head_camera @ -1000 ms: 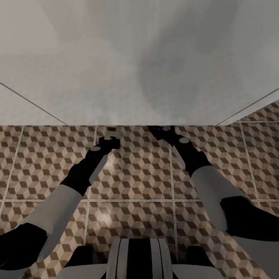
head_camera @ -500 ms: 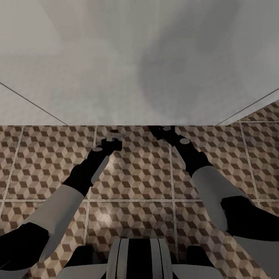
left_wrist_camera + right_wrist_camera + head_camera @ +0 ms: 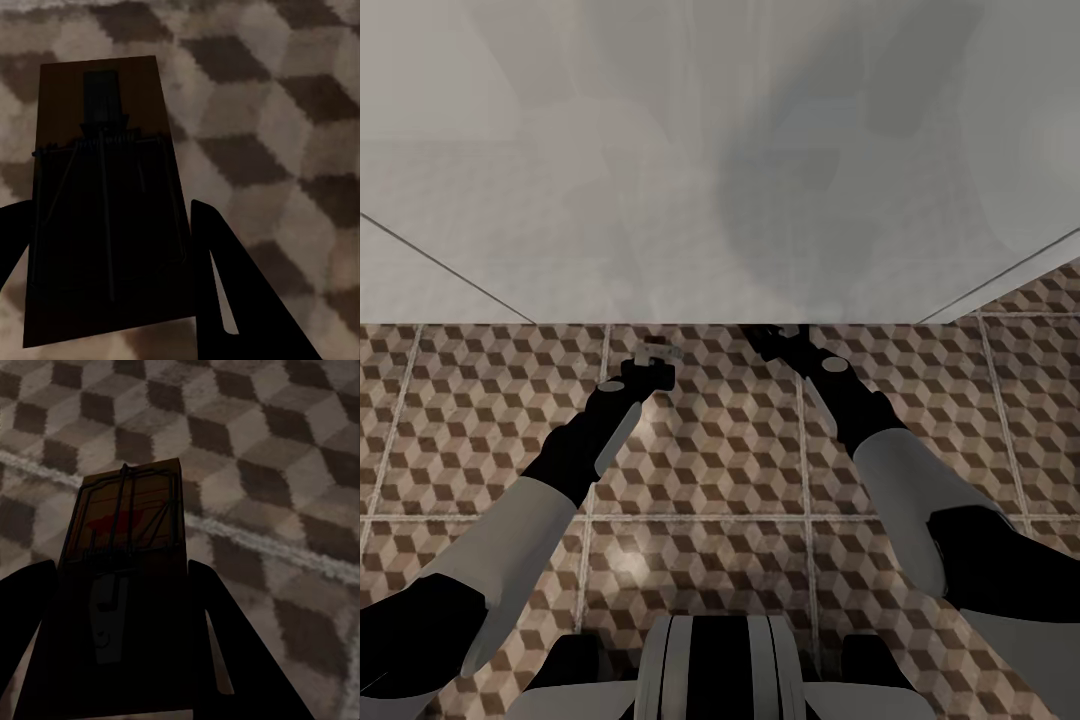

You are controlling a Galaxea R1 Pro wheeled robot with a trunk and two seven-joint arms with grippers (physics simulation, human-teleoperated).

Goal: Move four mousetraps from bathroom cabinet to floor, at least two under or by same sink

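Both arms reach forward and low over the cube-patterned bathroom floor (image 3: 710, 460). My left gripper (image 3: 653, 352) (image 3: 109, 206) is shut on a mousetrap (image 3: 105, 112), a brown board with dark wire parts lying flat between the fingers, close above the tiles. My right gripper (image 3: 775, 335) (image 3: 120, 564) is shut on a second mousetrap (image 3: 131, 510), which shows a red mark under its wire, above a grout line. In the head view both grippers sit at the edge of a pale overhanging surface. The cabinet is out of view.
A broad pale grey-white surface (image 3: 710, 150) spans the upper half of the head view and hides whatever lies beyond the grippers. My own base (image 3: 710, 670) shows at the near edge. Patterned tiles stretch to both sides of the arms.
The left gripper has shifted very slightly with its mousetrap. The right arm has stayed put. Shading on the pale surface has changed a little.
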